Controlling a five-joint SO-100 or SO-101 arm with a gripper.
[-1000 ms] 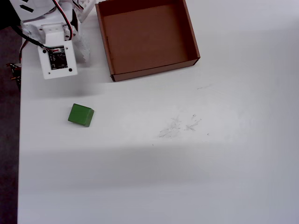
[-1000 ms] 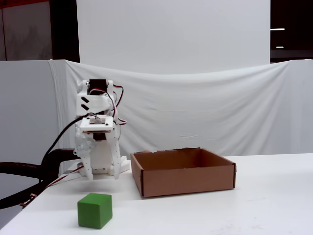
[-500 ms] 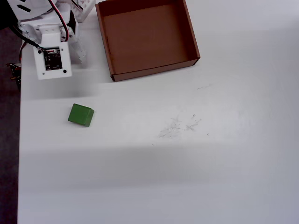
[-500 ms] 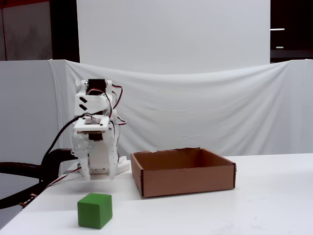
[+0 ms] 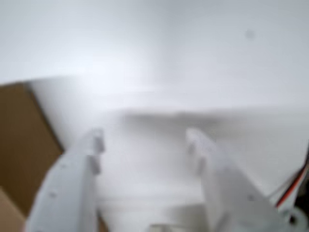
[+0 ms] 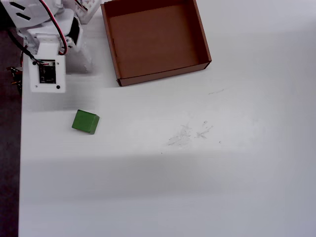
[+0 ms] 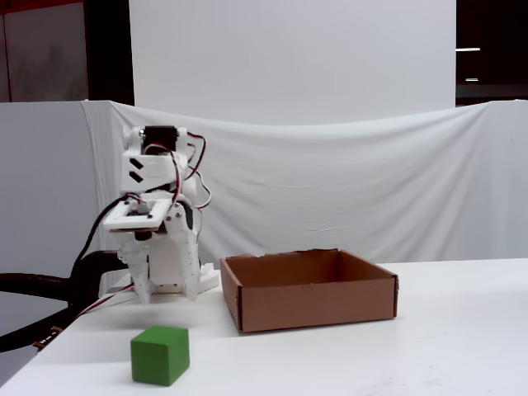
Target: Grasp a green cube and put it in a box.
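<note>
One green cube (image 7: 160, 355) sits nearest the fixed camera, alone on the white surface (image 7: 346, 363) close to its left edge; from overhead it (image 6: 85, 122) lies below the arm and well apart from the box (image 6: 204, 39). Nothing touches it. Farther back in the fixed view, the box (image 7: 309, 301) stands empty, a shallow brown cardboard tray with low walls. Behind and left of it the arm (image 7: 157, 239) is folded near its base, its wrist raised above the surface.

From the wrist camera the pincer (image 5: 145, 140) shows two white fingers (image 5: 84, 164) clearly apart with bare surface between them and a brown edge of the box (image 5: 19, 145) at the left; the cube does not appear there, and the picture is blurred.

My reading is that the reach toward the cube is only beginning, with grasping and placing both ahead. The next move calls for swinging the wrist out over the cube, lowering with the fingers straddling it, then closing squarely on opposite faces.
</note>
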